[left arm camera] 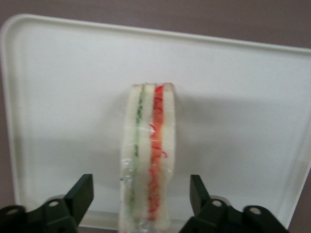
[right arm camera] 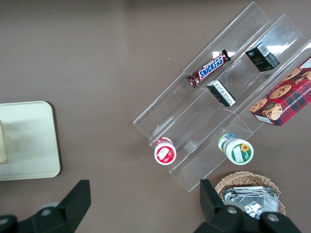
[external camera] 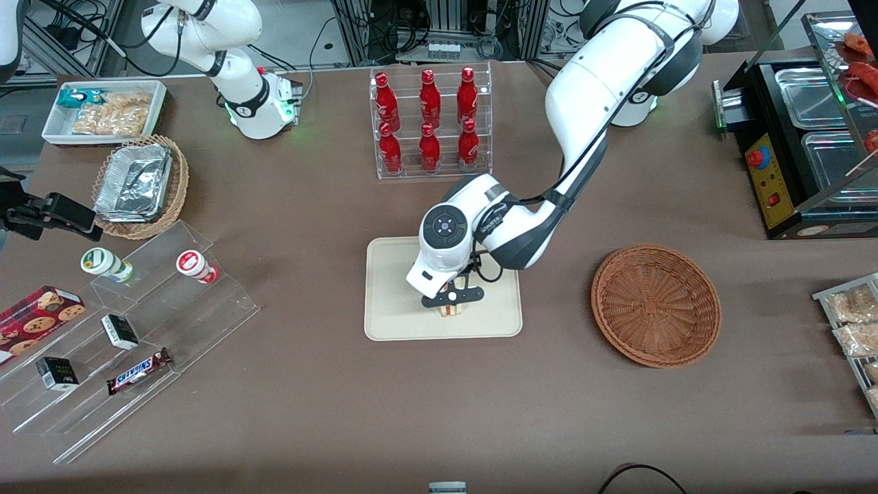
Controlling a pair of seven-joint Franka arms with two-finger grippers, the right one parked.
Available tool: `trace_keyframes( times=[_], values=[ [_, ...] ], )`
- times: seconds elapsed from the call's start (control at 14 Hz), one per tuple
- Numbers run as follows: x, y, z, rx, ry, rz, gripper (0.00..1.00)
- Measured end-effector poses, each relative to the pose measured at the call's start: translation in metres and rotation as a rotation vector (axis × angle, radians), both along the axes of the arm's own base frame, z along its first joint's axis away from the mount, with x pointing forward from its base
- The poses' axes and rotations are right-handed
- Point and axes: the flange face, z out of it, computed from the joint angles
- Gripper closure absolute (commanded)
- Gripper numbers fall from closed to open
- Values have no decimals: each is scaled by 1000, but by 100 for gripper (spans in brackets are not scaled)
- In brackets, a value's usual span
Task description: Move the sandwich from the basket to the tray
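The sandwich (external camera: 453, 311), a clear-wrapped white wedge with green and red filling, stands on its edge on the cream tray (external camera: 392, 288), near the tray's middle. My left gripper (external camera: 453, 302) hangs just above it, open, with one finger on each side and a gap between each finger and the bread. In the left wrist view the sandwich (left arm camera: 148, 155) stands between the black fingers (left arm camera: 80, 196) on the tray (left arm camera: 233, 97). The reddish-brown wicker basket (external camera: 655, 305) lies empty beside the tray, toward the working arm's end of the table.
A clear rack of red bottles (external camera: 431, 123) stands farther from the front camera than the tray. Acrylic steps with snacks (external camera: 123, 329), a tan basket of foil containers (external camera: 140, 185) and a white bin (external camera: 103, 110) lie toward the parked arm's end. A black appliance (external camera: 802, 137) stands at the working arm's end.
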Motion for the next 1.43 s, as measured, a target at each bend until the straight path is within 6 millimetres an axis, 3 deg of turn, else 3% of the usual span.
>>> trace_keyframes(
  times=[0.14, 0.29, 0.43, 0.64, 0.93, 1.14, 1.29, 1.43],
  values=[
    [9, 15, 40, 29, -15, 19, 0],
    [21, 52, 93, 78, -4, 35, 0],
    [39, 113, 141, 90, 42, 18, 0],
    [60, 222, 181, 83, 118, -23, 0],
    [61, 357, 217, 87, 225, -43, 0],
    [51, 437, 252, 89, 246, 51, 0],
    [40, 454, 273, 93, 239, 77, 0],
    [23, 443, 287, 108, 232, 65, 0]
  ],
)
